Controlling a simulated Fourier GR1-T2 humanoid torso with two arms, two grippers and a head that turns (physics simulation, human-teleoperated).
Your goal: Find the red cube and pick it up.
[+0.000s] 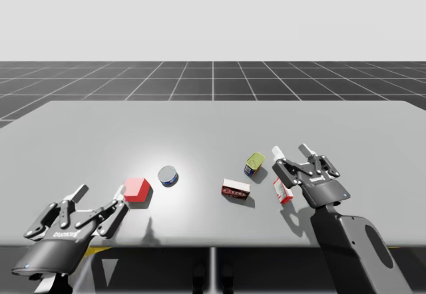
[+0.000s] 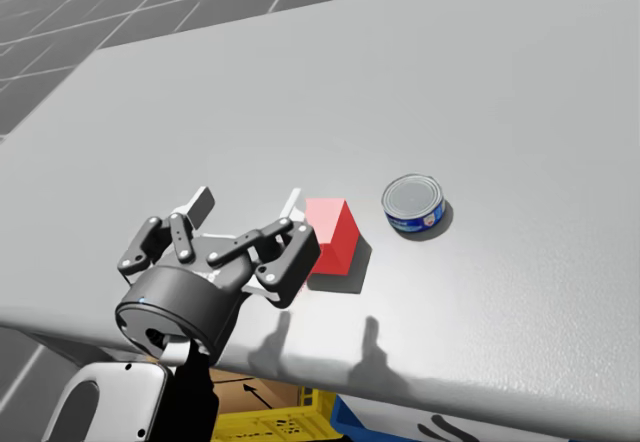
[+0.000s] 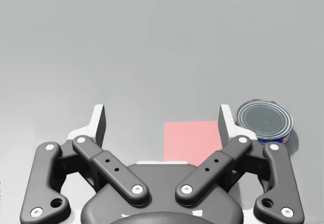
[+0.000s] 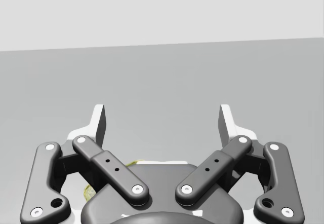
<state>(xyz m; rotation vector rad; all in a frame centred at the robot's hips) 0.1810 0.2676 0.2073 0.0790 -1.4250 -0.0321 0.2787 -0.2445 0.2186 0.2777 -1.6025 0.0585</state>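
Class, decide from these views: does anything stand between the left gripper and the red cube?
Nothing visible does. The red cube lies between the open fingers of the left gripper, close to one. The blue can stands outside that finger, not in the way.

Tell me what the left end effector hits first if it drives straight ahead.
The left end effector would most likely meet the red cube, just ahead between its open fingers. The can sits outside one finger, off that line.
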